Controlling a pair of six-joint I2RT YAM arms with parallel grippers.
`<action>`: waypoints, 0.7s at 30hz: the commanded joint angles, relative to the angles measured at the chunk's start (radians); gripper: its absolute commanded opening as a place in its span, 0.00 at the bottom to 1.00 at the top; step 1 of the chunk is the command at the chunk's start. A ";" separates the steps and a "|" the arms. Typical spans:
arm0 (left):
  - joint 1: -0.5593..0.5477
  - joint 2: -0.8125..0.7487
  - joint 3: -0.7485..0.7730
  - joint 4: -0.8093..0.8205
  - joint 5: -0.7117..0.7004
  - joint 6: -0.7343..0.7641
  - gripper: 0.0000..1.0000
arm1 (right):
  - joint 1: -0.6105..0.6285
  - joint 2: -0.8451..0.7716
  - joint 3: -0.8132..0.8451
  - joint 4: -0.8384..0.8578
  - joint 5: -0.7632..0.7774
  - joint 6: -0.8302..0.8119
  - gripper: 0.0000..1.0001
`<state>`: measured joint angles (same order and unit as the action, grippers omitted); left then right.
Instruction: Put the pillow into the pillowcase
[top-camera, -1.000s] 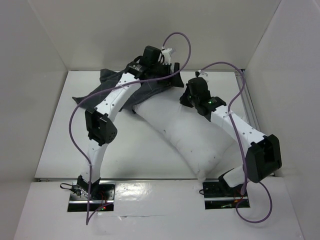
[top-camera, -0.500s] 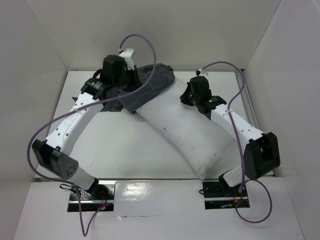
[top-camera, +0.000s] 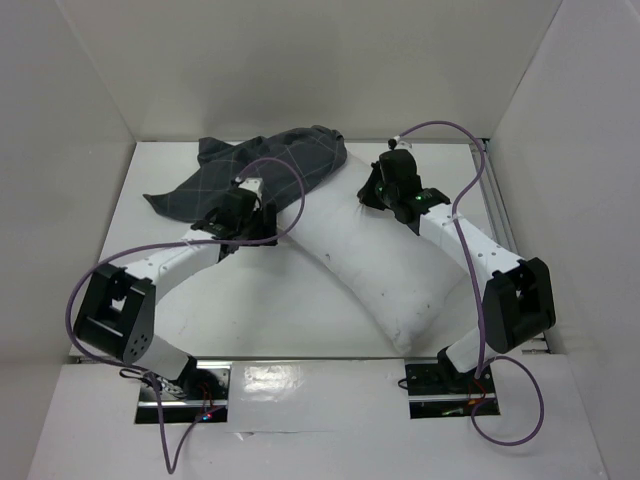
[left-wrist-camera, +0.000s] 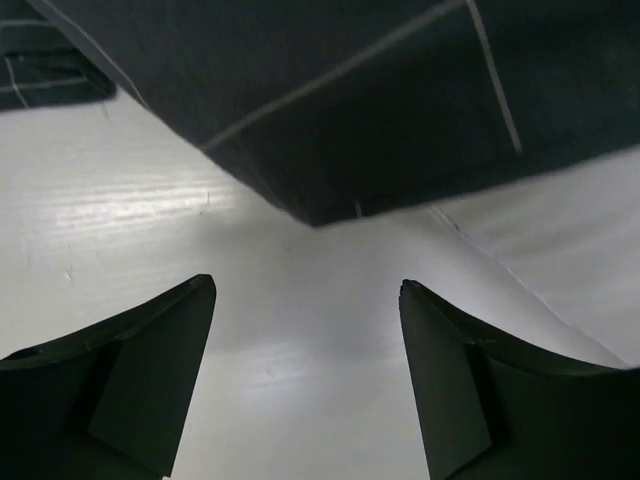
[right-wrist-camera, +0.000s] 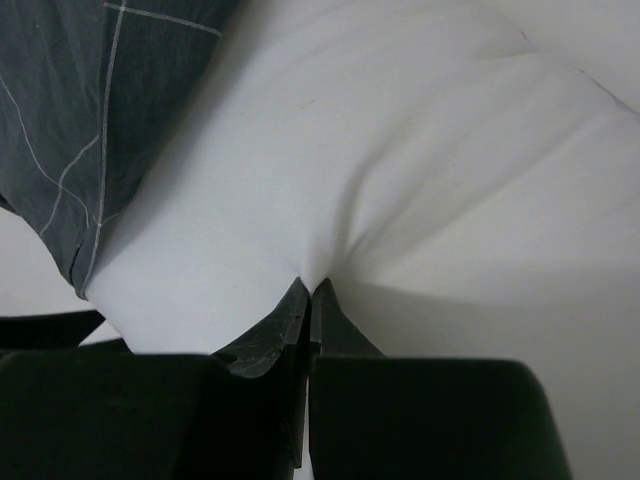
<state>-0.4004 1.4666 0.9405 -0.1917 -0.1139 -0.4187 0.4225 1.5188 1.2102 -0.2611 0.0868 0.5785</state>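
Observation:
The white pillow (top-camera: 385, 260) lies diagonally across the table, its far end inside the dark grey checked pillowcase (top-camera: 270, 165) at the back. My right gripper (top-camera: 372, 197) is shut, pinching a fold of the pillow (right-wrist-camera: 400, 170) near the pillowcase's opening edge (right-wrist-camera: 70, 150). My left gripper (top-camera: 262, 228) is open and empty, low over the table just in front of the pillowcase's edge (left-wrist-camera: 330, 110), with the pillow (left-wrist-camera: 570, 240) to its right.
White walls enclose the table (top-camera: 250, 300) on the left, back and right. The loose part of the pillowcase spreads to the back left (top-camera: 180, 198). Purple cables loop above both arms.
My left arm has let go of the pillowcase and pulled back toward the near side, lowering to the table. The pillowcase has settled over the pillow's far end. The right gripper has barely moved.

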 joint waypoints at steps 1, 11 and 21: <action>0.011 0.058 0.023 0.185 -0.084 0.004 0.86 | -0.002 0.014 0.049 0.045 -0.019 -0.011 0.00; 0.052 0.248 0.164 0.233 -0.145 0.050 0.72 | -0.002 0.023 0.058 0.026 -0.019 -0.020 0.00; 0.072 0.262 0.170 0.238 -0.177 0.031 0.33 | -0.011 0.014 0.048 0.017 -0.010 -0.029 0.00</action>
<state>-0.3359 1.7248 1.0874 0.0162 -0.2470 -0.3935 0.4179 1.5303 1.2285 -0.2623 0.0757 0.5598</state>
